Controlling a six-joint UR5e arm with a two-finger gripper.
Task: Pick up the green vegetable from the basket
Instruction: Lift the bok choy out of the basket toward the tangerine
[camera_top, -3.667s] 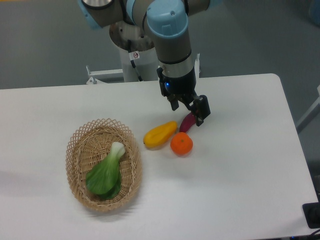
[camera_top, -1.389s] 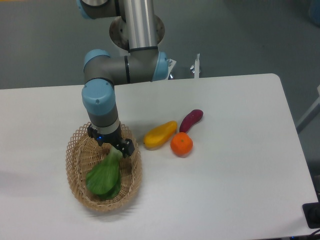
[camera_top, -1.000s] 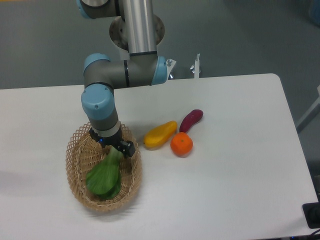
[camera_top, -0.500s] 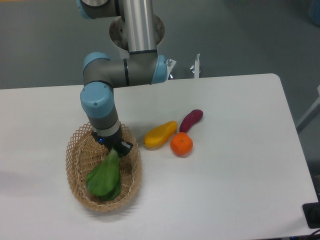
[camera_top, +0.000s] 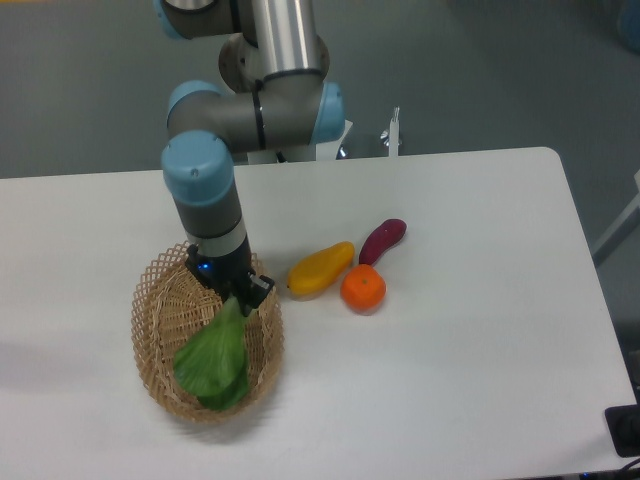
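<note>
A white tabletop (camera_top: 470, 330) is seen against a grey floor (camera_top: 500, 70). The bok choy (camera_top: 213, 362) is held at its stalk by the gripper (camera_top: 238, 297) jaws, over the basket (camera_top: 158, 300).

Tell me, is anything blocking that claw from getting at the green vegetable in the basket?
Nothing visible does. The gripper is already down at the stalk end of the green vegetable, whose leaves lie open in the basket, with nothing on top.
</note>
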